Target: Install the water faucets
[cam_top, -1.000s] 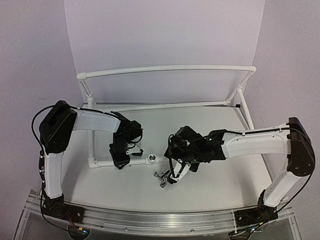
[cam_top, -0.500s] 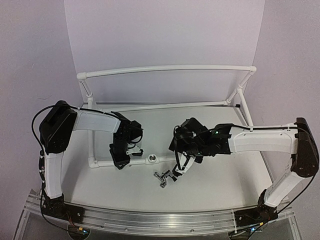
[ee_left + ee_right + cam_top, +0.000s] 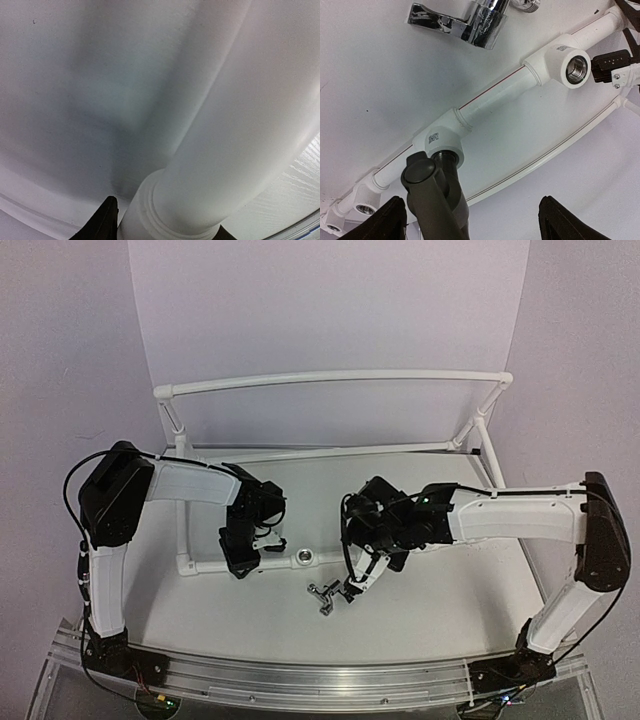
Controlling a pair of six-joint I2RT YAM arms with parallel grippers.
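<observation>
Roughly halfway, we judge: grey faucet (image 3: 432,192) seated at middle socket (image 3: 445,156) of pipe frame (image 3: 495,90). Chrome faucet (image 3: 465,20) loose on table (image 3: 440,610), top of right wrist view; upper-right socket (image 3: 577,67) unfilled. Right gripper (image 3: 357,580) spread, empty. Left gripper (image 3: 240,552) clamps pipe frame.

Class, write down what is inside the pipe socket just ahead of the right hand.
A dark grey faucet appears to stand in that socket. It covers most of the opening, so threads and depth are hidden.
</observation>
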